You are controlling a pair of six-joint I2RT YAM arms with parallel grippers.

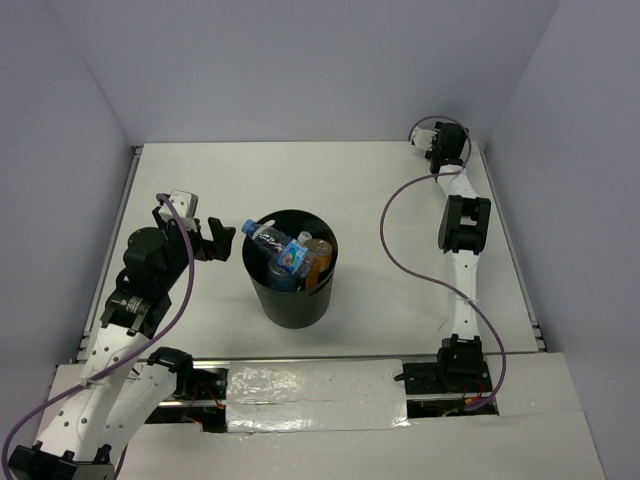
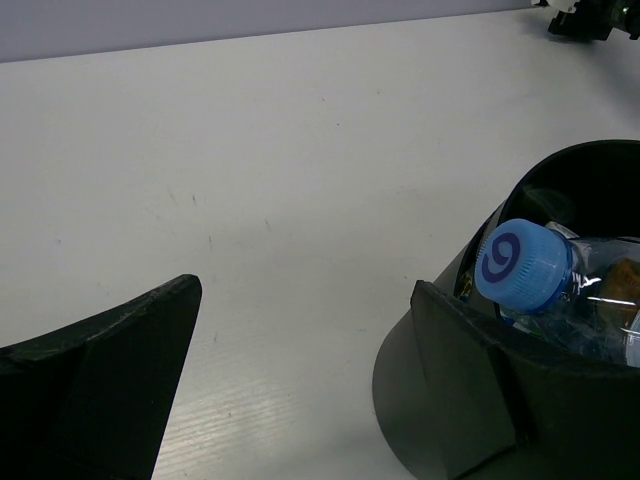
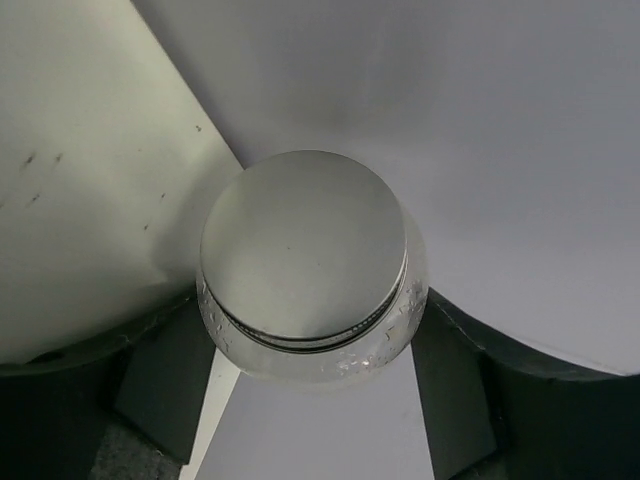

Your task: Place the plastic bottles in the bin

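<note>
The black bin (image 1: 291,302) stands mid-table. It holds a clear bottle with a blue cap (image 1: 264,237), a blue-labelled bottle (image 1: 293,257) and an orange bottle (image 1: 319,262). My left gripper (image 1: 222,241) is open and empty just left of the bin's rim. In the left wrist view (image 2: 305,300) its right finger (image 2: 460,380) lies against the bin wall (image 2: 570,165), with the blue cap (image 2: 522,262) just behind. My right gripper (image 1: 437,142) is at the far right corner. In its wrist view (image 3: 310,350) it is shut on a clear jar with a silver lid, seen end-on.
White walls enclose the table on three sides; the right gripper is close to the back and right walls (image 3: 480,120). Purple cables (image 1: 392,235) loop along both arms. The foil-covered strip (image 1: 315,395) lies between the arm bases.
</note>
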